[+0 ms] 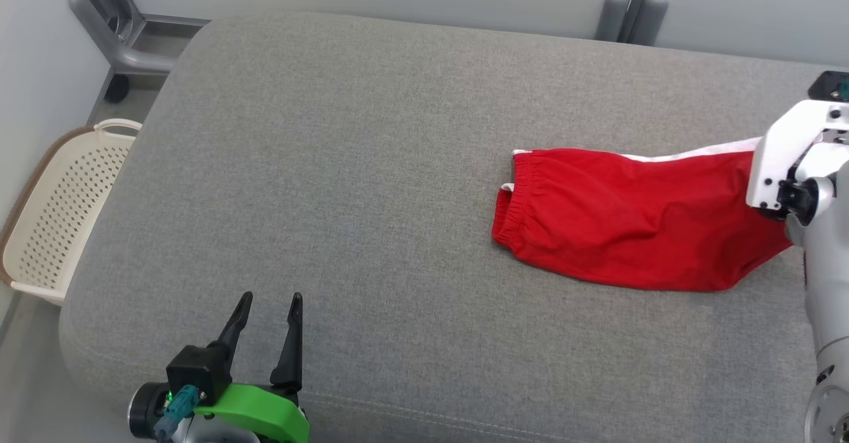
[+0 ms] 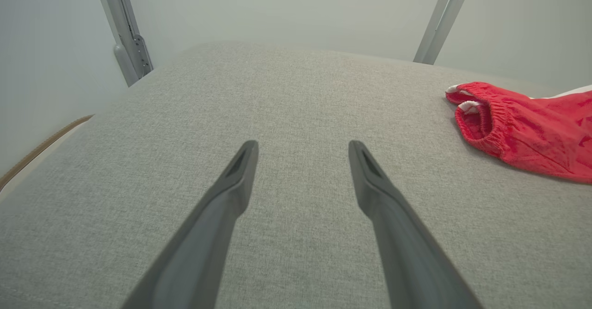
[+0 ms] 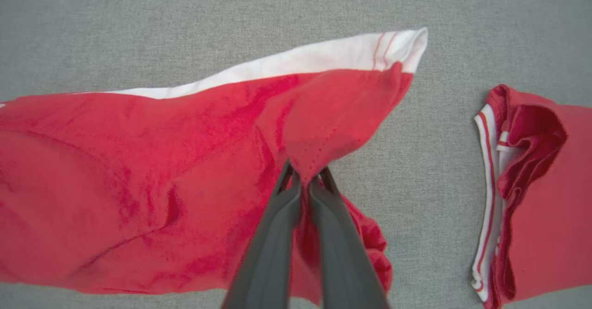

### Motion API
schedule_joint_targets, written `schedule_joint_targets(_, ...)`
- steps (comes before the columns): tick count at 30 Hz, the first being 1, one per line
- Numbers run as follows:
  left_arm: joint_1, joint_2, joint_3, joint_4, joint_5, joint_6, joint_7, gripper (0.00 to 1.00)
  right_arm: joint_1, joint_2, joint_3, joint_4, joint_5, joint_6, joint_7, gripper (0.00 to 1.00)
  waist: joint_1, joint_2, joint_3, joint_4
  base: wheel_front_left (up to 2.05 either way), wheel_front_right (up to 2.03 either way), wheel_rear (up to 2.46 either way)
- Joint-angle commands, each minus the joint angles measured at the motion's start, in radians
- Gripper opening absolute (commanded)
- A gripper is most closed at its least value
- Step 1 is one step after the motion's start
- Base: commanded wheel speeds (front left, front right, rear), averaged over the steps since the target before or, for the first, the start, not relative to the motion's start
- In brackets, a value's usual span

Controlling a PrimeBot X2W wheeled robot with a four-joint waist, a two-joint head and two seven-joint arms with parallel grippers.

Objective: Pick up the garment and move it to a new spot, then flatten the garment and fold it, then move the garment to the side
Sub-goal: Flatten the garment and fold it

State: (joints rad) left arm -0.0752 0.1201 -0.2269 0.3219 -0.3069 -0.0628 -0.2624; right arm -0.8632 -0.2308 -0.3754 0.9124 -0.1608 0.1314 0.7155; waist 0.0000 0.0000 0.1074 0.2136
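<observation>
Fingers (image 3: 273, 235) of right gripper (image 3: 306, 172) tight on red garment (image 3: 138, 161); left gripper (image 2: 303, 145) spread wide, empty

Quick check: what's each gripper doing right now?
Left gripper: open, holding nothing.
Right gripper: shut on a pinched fold of the red shorts.

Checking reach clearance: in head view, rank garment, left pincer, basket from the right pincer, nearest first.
1. Garment, clamped in the right pincer, right side.
2. Left pincer, open, lower left.
3. Basket, far left edge.
</observation>
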Motion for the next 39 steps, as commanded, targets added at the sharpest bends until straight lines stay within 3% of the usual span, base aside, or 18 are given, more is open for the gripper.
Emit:
schedule_joint_targets(1, 0.011, 0.001, 0.004, 0.000, 0.000, -0.004, -0.003, 1.00, 0.014, 0.008, 0.011, -0.004, 0.012, -0.002, 0.006, 0.00, 0.0000, 0.0000, -0.024, 0.000, 0.00, 0.00, 0.00)
schedule_joint_targets(10, 0.053, 0.008, -0.013, 0.007, -0.006, -0.007, -0.003, 1.00, 0.024, 0.098, 0.188, -0.006, 0.159, -0.001, 0.041, 0.00, 0.0000, 0.0000, -0.099, 0.032, 0.00, 0.00, 0.00)
schedule_joint_targets(16, 0.060, 0.008, -0.031, 0.007, -0.006, -0.010, -0.001, 1.00, 0.036, 0.116, 0.260, -0.001, 0.219, -0.001, 0.046, 0.00, 0.0000, 0.0000, -0.105, 0.089, 0.00, 0.00, 0.00)
schedule_joint_targets(39, 0.022, -0.020, -0.106, 0.027, -0.008, -0.025, -0.002, 1.00, -0.005, 0.139, 0.162, 0.134, 0.117, -0.001, -0.023, 0.00, 0.0000, 0.0000, -0.031, 0.282, 0.00, 0.00, 0.00)
